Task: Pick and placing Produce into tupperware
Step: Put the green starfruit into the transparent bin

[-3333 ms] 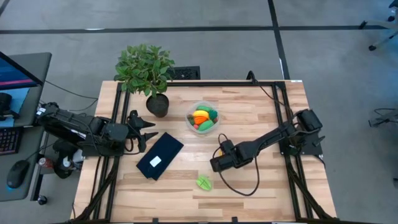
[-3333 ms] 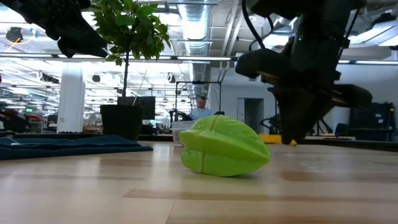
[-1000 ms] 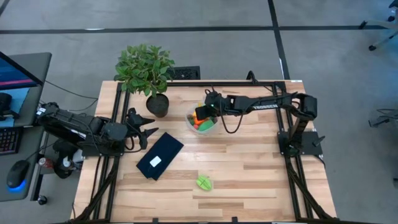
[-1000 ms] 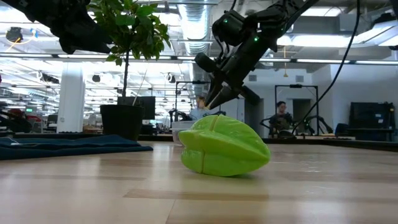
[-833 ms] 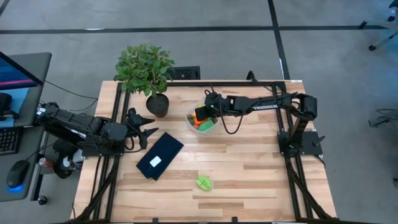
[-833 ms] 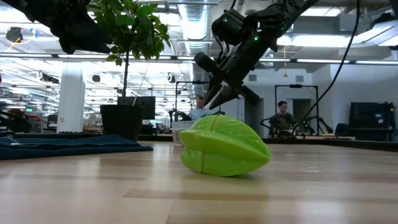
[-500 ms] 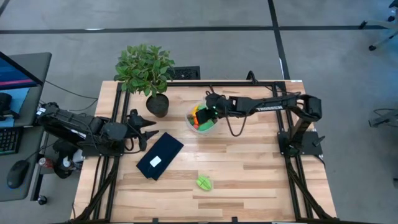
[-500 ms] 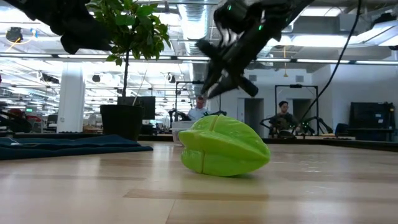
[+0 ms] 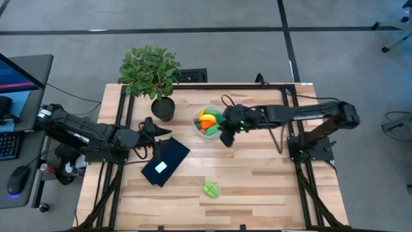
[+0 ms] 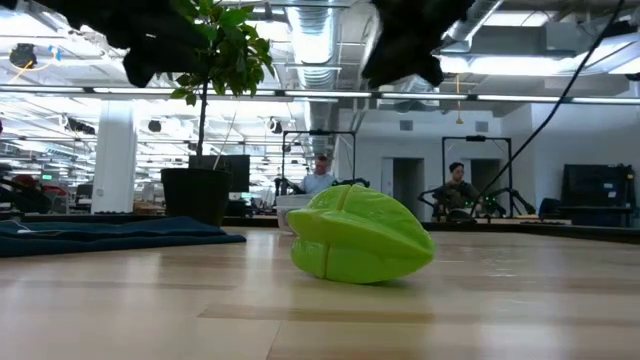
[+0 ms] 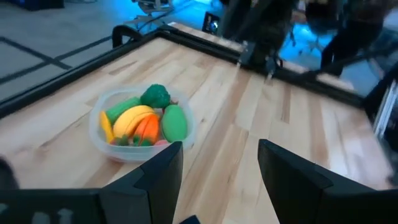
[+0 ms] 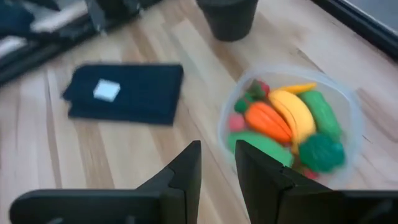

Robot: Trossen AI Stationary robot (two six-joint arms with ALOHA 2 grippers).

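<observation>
The round clear tupperware (image 9: 196,126) stands mid-table, right of the plant pot, and holds produce: a yellow banana (image 12: 292,111), an orange carrot (image 12: 266,121) and green pieces (image 11: 174,122). One green ridged piece of produce (image 9: 211,189) lies on its side on the wood near the front edge, large in the low view (image 10: 360,236). My right gripper (image 9: 226,138) hangs just to the near right of the tupperware, narrowly open (image 12: 217,167) with nothing between its fingers. My left gripper (image 9: 159,131) is at the table's left, open (image 11: 219,174), pointing toward the tupperware.
A potted leafy plant (image 9: 150,72) stands at the back left. A dark flat rectangle with a white label (image 9: 165,161) lies near my left gripper. Black frame rails (image 9: 122,122) run along the left, right and far sides. People show in the room behind.
My right gripper has risen from just above the tupperware and drawn back toward the table's near right, rolling as it went; it now hangs beside the tupperware. My left gripper has edged toward the tupperware. The produce in the tupperware and the green piece have stayed put.
</observation>
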